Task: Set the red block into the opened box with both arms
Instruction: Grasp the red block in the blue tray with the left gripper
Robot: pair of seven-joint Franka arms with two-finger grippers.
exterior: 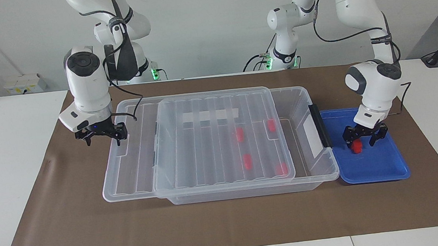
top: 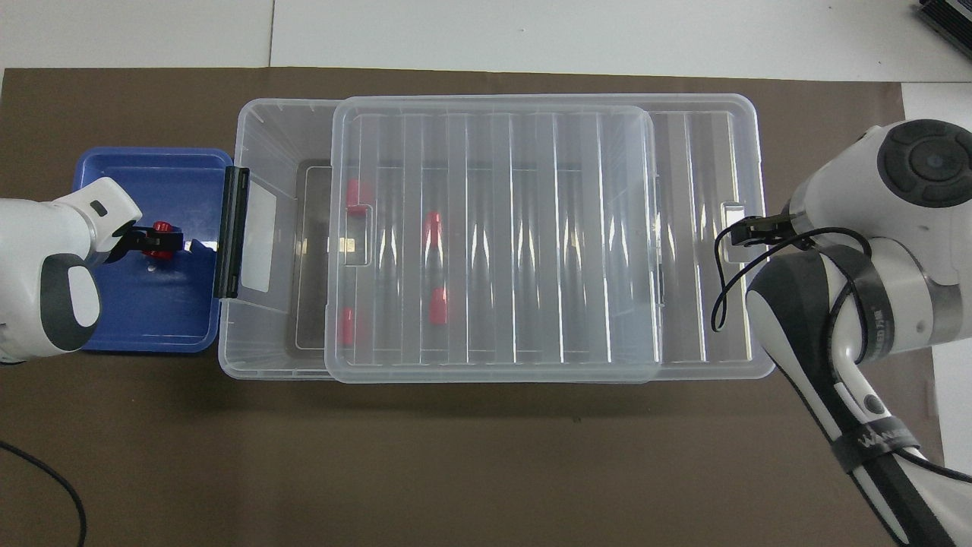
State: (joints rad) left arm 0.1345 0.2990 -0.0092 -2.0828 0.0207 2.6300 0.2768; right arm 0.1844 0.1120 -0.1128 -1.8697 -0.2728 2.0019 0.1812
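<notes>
1. The left pincer (exterior: 364, 139) is reaching down into the shallow blue plastic tray (exterior: 389, 167), its two fingers straddling the small bright red stepped plastic block (exterior: 356, 147); the jaws are standing fairly wide around the block, and whether they are already pressing on it cannot be told.
2. The red block is sitting on the tray floor, in the part of the tray nearer the large transparent plastic storage box (exterior: 307, 176).
3. The tray is lying just beside the box's black end handle (exterior: 320, 125), toward the left arm's end of the bench (exterior: 220, 226).
4. The ribbed clear lid (exterior: 220, 138) is lying on the box, shifted toward the right arm's end, leaving a gap open at the handle end.
5. Four more red blocks (exterior: 247, 161) are lying inside the box.
6. The right pincer (exterior: 102, 136) is standing at the lid's overhanging edge with jaws spread wide; whether it is touching the lid is unclear.
</notes>
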